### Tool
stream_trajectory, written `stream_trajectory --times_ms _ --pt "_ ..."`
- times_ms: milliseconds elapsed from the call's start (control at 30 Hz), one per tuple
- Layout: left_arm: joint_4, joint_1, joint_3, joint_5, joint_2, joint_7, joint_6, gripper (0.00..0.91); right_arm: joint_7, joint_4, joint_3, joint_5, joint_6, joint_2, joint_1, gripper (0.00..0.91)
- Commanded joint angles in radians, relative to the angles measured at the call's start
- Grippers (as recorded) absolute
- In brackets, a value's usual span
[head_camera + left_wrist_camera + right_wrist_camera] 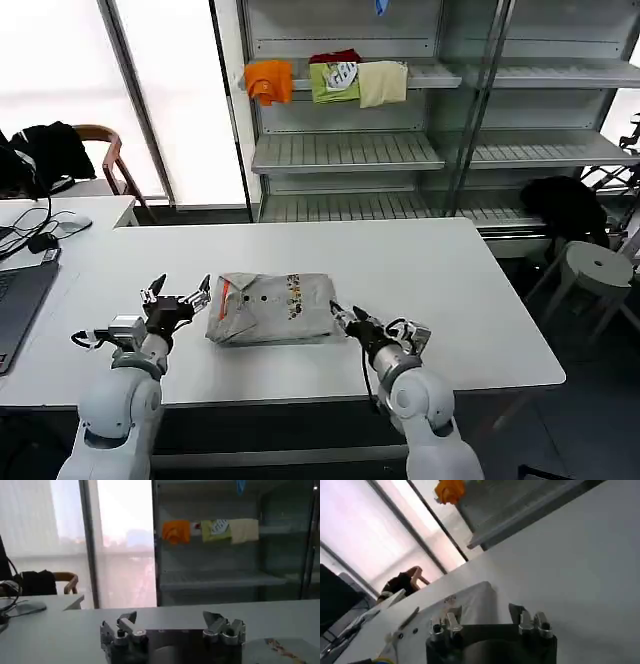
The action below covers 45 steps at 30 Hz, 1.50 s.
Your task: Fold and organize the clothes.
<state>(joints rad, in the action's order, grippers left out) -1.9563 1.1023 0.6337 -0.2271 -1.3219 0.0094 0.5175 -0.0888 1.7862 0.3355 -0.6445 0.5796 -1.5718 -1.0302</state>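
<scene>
I see the folded grey shirt (270, 308) lying flat in the middle of the white table (440, 290), its orange collar stripe toward my left side. I judge it is light, soft and limp, so it will sag if I lift one point; better to take it at both short edges together. My left gripper (180, 296) stands just beside the collar edge, fingers spread wide, holding nothing. My right gripper (352, 322) is at the opposite edge, near its corner, fingers also apart and empty; whether it touches the cloth I cannot tell.
</scene>
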Motion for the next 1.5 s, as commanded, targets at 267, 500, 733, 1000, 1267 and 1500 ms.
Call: stream_trajectory --times_ms 267,500,733,1000,1267,1500 --pt "-0.005 0.011 -0.003 0.002 -0.008 0.000 -0.003 0.907 0.009 -0.082 -0.049 0.063 0.000 -0.060 0.017 0.000" --pt "-0.009 0.016 -0.002 0.006 -0.011 -0.001 -0.004 0.907 -0.025 -0.022 -0.025 0.039 0.000 -0.046 0.001 0.000" --pt "-0.014 0.027 0.003 0.008 -0.010 -0.002 -0.004 0.907 -0.091 0.060 0.013 -0.051 0.000 0.055 -0.021 0.000" --pt "-0.022 0.033 0.001 0.008 -0.013 -0.003 -0.004 0.907 -0.095 0.130 0.087 -0.086 0.001 0.186 -0.077 0.000" --pt "-0.024 0.037 -0.004 0.000 -0.022 0.005 -0.004 0.907 0.036 0.155 0.079 0.264 -0.017 0.148 -0.125 0.907" --pt "-0.019 0.061 0.015 -0.032 -0.005 0.058 -0.094 0.907 0.080 0.273 0.066 0.764 -0.115 0.143 -0.190 0.907"
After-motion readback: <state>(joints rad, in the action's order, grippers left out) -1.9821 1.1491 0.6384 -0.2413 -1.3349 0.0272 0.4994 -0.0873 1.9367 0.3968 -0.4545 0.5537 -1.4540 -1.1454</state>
